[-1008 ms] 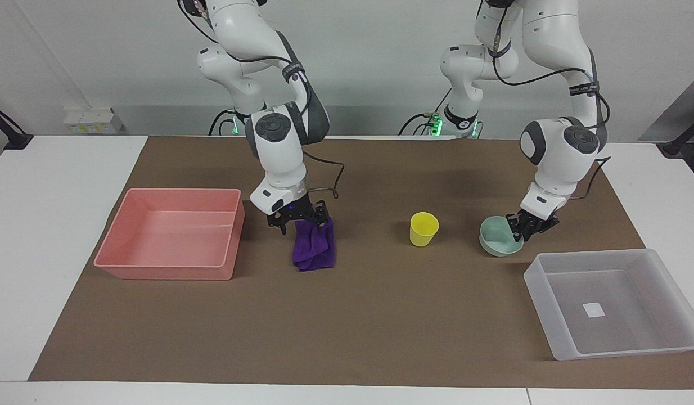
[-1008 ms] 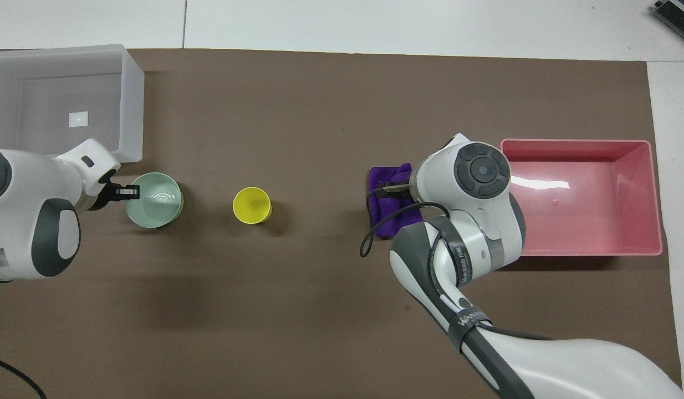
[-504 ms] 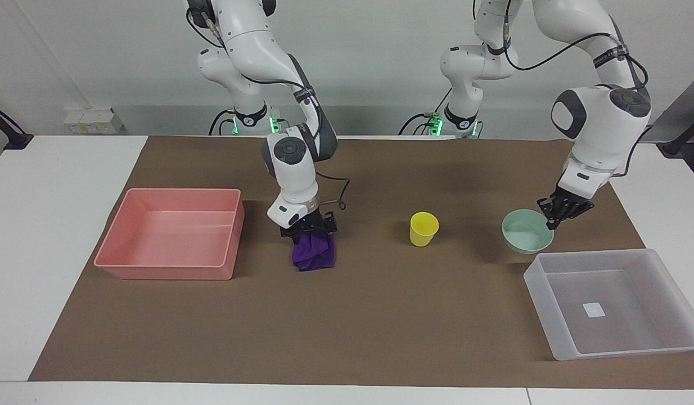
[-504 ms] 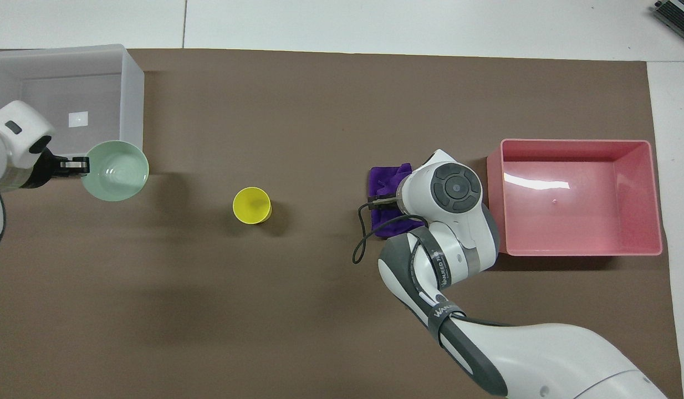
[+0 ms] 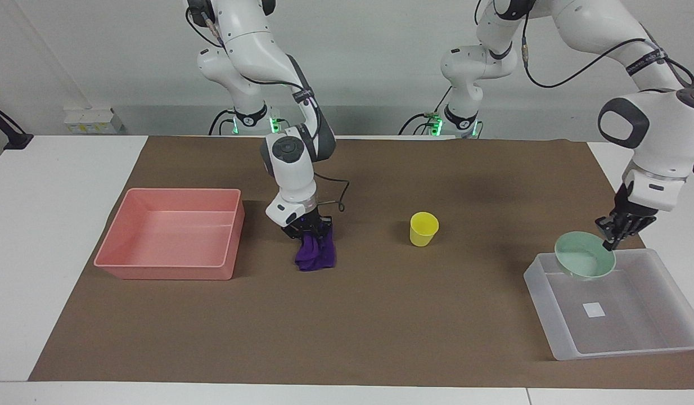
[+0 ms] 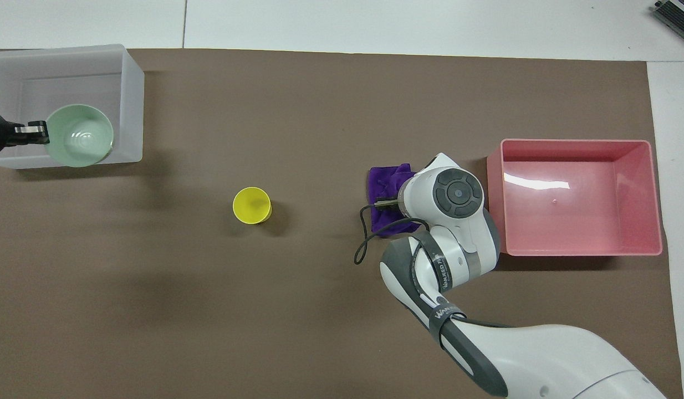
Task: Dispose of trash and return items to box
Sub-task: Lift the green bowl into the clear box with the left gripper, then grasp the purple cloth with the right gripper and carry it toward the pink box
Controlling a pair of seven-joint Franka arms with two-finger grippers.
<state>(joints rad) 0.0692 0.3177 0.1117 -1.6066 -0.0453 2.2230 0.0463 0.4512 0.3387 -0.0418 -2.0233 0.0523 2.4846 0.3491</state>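
Observation:
My left gripper [image 5: 616, 235] [image 6: 38, 131] is shut on the rim of the mint-green bowl [image 5: 584, 262] [image 6: 78, 135] and holds it in the air over the translucent whitish tub [image 5: 670, 343] [image 6: 132, 88], at the tub's side nearest the robots. My right gripper [image 5: 309, 229] [image 6: 385, 200] is closing on the deep-purple cloth [image 5: 315, 252] [image 6: 383, 183], which lies on the brown mat beside the pink tray [image 5: 167, 270] [image 6: 580, 145]. The yellow cup [image 5: 423, 228] [image 6: 252, 205] stands upright in the middle of the mat, apart from both grippers.
The brown mat [image 5: 347, 326] covers most of the white table. The tub stands at the left arm's end, the pink tray at the right arm's end. A black cable [image 6: 365, 239] loops from the right wrist beside the cloth.
My left gripper lifted the bowl off the mat and carried it away from the cup to over the tub. My right gripper came down onto the cloth and began to close.

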